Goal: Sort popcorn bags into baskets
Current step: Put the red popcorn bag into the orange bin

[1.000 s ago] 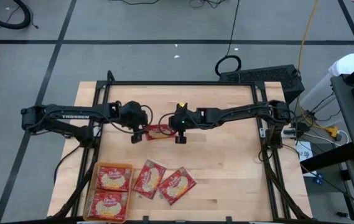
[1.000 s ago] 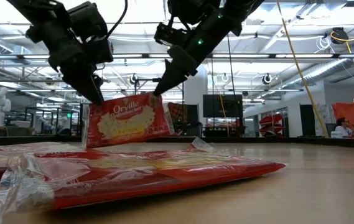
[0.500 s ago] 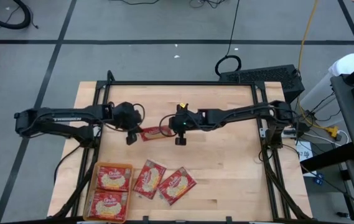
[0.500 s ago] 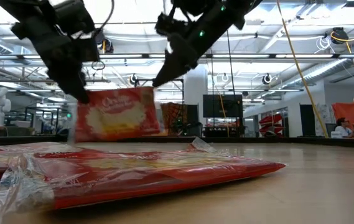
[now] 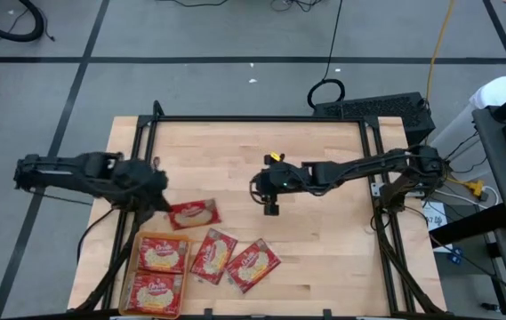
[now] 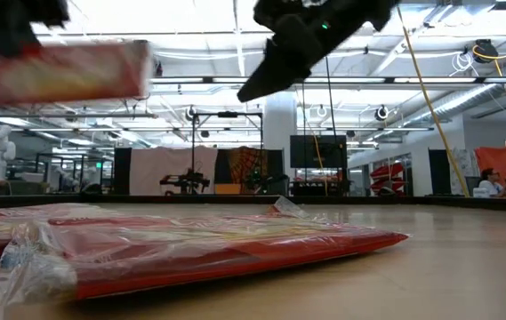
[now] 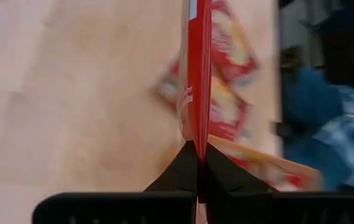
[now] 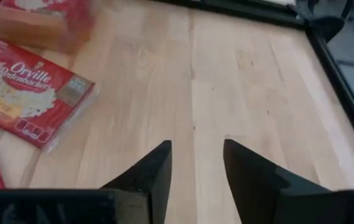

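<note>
A red popcorn bag (image 5: 193,213) hangs in the air at the table's left, with my left gripper (image 5: 161,205) shut on it. It shows edge-on in the left wrist view (image 7: 196,74) and as a blur in the low view (image 6: 57,71). The orange basket (image 5: 132,267) at the near left holds two bags lying flat. Two loose bags (image 5: 212,256) (image 5: 253,264) lie flat on the table to its right. My right gripper (image 5: 270,201) stands open above the table's middle, with nothing between its fingers (image 8: 195,162). My left gripper pinches the bag's left end (image 7: 196,146) between its two fingers. The fingers reach in at a downward slant from the table's left. The bag is lifted clear of the table, its printed face up, and it juts out toward the right from the fingers.
Bare wood lies under my right gripper and across the table's right half (image 8: 251,74). A black frame (image 5: 261,119) runs along the table's far edge and sides. The room beyond the table shows in the low view.
My left gripper has shut on the bag's left end and my right gripper has opened and let go of it. The left gripper has carried the bag toward the table's left and near edge, toward the basket. The right gripper has drawn back a little toward the right.
</note>
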`<state>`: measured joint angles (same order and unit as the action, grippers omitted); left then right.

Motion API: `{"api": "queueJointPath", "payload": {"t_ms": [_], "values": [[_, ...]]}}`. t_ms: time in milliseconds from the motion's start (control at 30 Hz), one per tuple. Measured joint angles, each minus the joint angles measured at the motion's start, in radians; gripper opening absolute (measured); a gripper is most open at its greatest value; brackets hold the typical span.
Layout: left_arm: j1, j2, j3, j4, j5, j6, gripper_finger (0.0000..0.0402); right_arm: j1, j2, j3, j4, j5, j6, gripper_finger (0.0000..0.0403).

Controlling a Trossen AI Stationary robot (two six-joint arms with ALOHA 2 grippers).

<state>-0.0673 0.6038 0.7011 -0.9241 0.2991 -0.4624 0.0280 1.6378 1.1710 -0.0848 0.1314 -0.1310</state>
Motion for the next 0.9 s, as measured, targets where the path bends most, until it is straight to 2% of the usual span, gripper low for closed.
{"api": "queueJointPath", "payload": {"t_ms": [167, 400, 667, 900], "values": [[-0.168, -0.054, 0.081, -0.127, -0.004, -0.209, 0.0003, 0.028, -0.049, -0.17, 0.176, -0.004, -0.02, 0.0141], [-0.417, -0.015, 0.101, -0.249, -0.01, -0.4, 0.0002, 0.06, -0.096, -0.33, 0.356, -0.004, -0.034, 0.0141], [-0.62, 0.101, 0.101, -0.243, -0.05, -0.567, 0.0007, 0.066, -0.096, -0.37, 0.388, -0.005, -0.015, 0.0141], [-0.727, 0.219, 0.101, -0.227, -0.049, -0.688, 0.0013, 0.066, -0.096, -0.37, 0.419, -0.005, -0.034, 0.0141]]}}
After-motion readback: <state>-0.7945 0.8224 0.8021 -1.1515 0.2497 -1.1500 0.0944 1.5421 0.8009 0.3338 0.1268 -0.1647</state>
